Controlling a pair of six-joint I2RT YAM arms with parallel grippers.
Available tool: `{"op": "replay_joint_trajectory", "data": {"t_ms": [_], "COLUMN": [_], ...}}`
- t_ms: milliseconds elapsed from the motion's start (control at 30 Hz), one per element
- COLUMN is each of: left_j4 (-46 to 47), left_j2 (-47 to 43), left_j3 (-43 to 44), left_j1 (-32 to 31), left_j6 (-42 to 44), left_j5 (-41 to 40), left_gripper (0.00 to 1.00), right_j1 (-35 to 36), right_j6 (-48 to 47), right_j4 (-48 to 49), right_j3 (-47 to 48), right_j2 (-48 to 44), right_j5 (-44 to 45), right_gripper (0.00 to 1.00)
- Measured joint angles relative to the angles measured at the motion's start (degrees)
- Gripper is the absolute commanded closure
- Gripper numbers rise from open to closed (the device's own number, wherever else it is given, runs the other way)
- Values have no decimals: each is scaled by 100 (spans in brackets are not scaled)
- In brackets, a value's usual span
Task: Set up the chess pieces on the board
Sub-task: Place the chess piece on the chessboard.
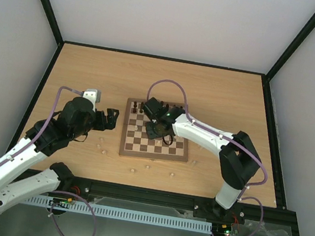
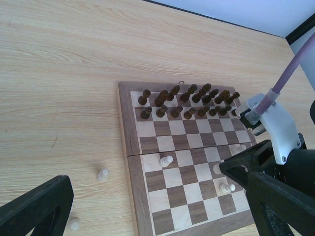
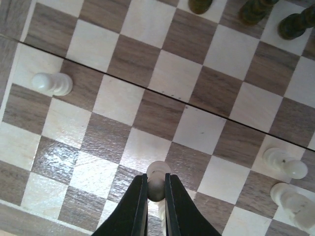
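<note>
My right gripper [image 3: 156, 184] has its two black fingers [image 3: 138, 206] pinched together on a pale piece [image 3: 158, 171], just under its round head. This sits low in the middle of the right wrist view. I can't tell whether the piece's base rests on the board [image 3: 206, 78] or hangs just above it.

My left gripper [image 1: 108, 119] has its fingers wide apart with nothing between them. In the overhead view it hangs over the tabletop [image 1: 93, 72], just beside the board's left edge.

The dark pieces [image 2: 187, 101] stand in two rows along the board's upper edge in the left wrist view. A few other pale ones [image 3: 51, 82] are on the squares, one at mid-left and two at lower right of the right wrist view. The loose pale pieces [image 1: 133, 170] are scattered on the tabletop below the board in the overhead view.

I judge these little turned figures to be very light, rigid wood that a firm pinch won't hurt. Their smooth, rounded profile is the trouble, since a curved body can twist or squirt out from between flat fingers. Their narrow bases also make them easy to topple.

The best hold, to my eye, is the one I have now, at the neck below the head. There the waist narrows and the head acts as a stop against slipping down. I want the fingers square to the piece's axis so it comes down flat on its base. Any piece lying on its side is likely to roll if I nudge it, so I'd close on it from both sides at once.
</note>
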Motion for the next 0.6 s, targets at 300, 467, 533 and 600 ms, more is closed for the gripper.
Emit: {"op": "replay_joint_trajectory", "data": {"t_ms": [300,467,533,600], "left_j4": [0,0,0,0], "left_j2": [0,0,0,0], "left_j3": [-9,-9,-9,-9], "left_j1": [0,0,0,0], "left_j6": [-7,-7,-4,-4], "left_j5": [-37,-39,-39,-39], "left_gripper": [1,1,1,1], "right_j1": [282,393,442,474], "right_j6": [0,22,44,70], "right_j4": [2,-2,-4,-24], "right_j3": [0,0,0,0], "right_j2": [157,229,243,254], "right_j5": [-39,-42,-39,-37], "right_gripper": [94,94,93,93]}}
